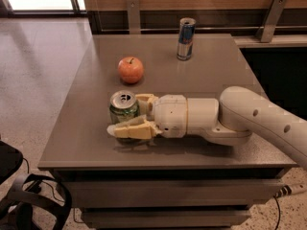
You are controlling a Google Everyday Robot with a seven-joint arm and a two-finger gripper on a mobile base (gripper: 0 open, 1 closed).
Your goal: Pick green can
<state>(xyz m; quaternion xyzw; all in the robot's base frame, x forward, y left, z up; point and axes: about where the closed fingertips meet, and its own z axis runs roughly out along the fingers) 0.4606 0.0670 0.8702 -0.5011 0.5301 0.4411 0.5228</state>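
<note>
The green can (pixel 123 105) stands upright on the grey table (pixel 81 143), near the front left, its silver top with pull tab facing up. My gripper (pixel 125 115) reaches in from the right on a white arm (pixel 249 116). Its cream fingers sit on both sides of the can: the near finger (pixel 130 130) is in front of the can and covers its lower body, and the far finger (pixel 144 99) is at its back right. The can rests on the table.
A red apple (pixel 130 69) sits behind the can. A tall slim blue-and-silver can (pixel 185 39) stands at the back of the table. A rail with metal brackets (pixel 271 18) runs behind. A black bag with straps (pixel 21 200) lies on the floor at lower left.
</note>
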